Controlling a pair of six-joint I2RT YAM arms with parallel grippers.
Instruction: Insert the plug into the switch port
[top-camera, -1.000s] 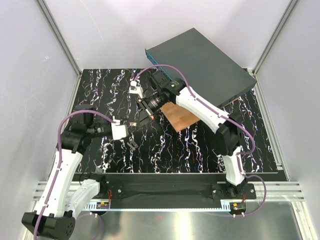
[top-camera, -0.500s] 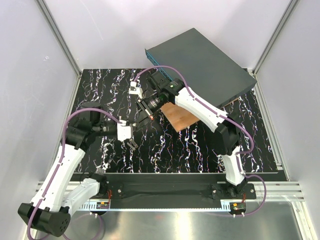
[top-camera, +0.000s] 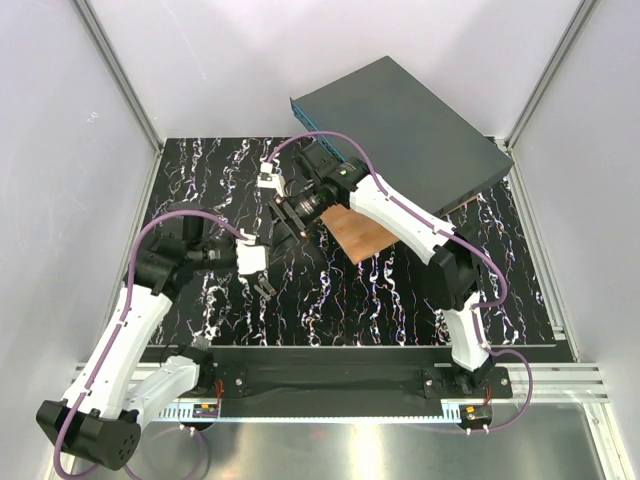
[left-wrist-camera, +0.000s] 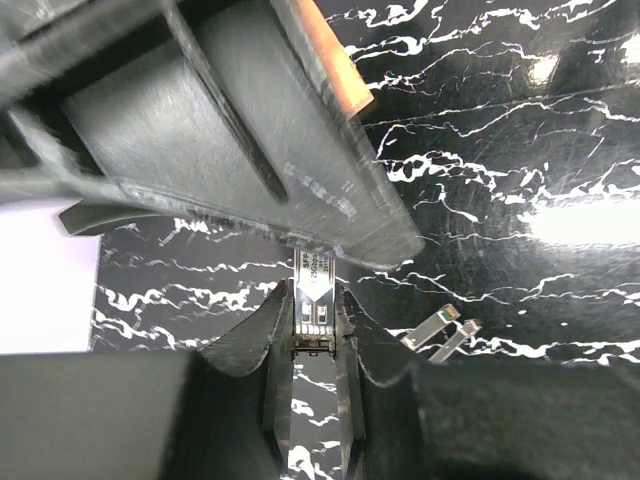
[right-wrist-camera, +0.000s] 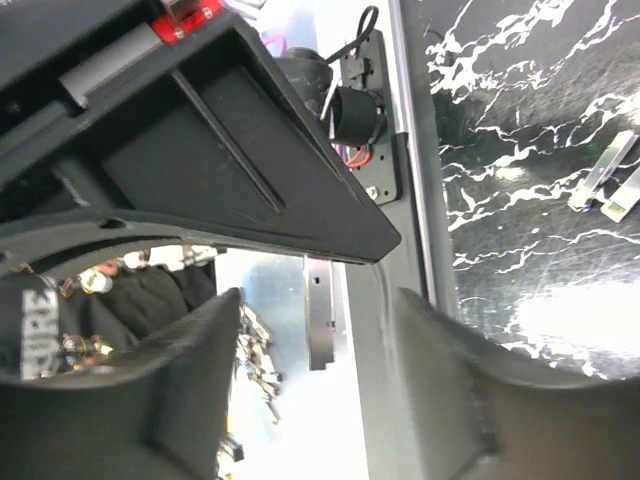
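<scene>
We see white walls (top-camera: 250, 60) on three sides, with bare aluminium posts (top-camera: 115, 75) slanting up at the far corners. The counter (top-camera: 330, 290) is glossy black stone-look sheet, veined with irregular white streaks, and it catches bright glare.

At the far right lies the box (top-camera: 410, 125), large, flat, matt dark grey and set at an angle. Its narrow teal-blue face (top-camera: 305, 113) is turned to the left. The switch port (top-camera: 312, 120) is one of the small sockets along that face, and we cannot tell them apart from above.

Just near of the box lies a smooth copper-brown square plate (top-camera: 358, 232), partly under the white-shelled right arm (top-camera: 400, 215).

The plug (left-wrist-camera: 312, 285) is a slim, bright metal block with a printed label. It is held over the left-centre of the counter, well apart from the teal face.

The left gripper (left-wrist-camera: 312, 300) has its dark, rough-surfaced fingers (left-wrist-camera: 245, 335) pressed against both sides of the plug, gripping it. The right gripper (right-wrist-camera: 318, 295) faces it with fingers (right-wrist-camera: 200, 350) spread wide, the plug between them untouched.

Two small metal strips (left-wrist-camera: 440, 330) lie on the counter nearby.
</scene>
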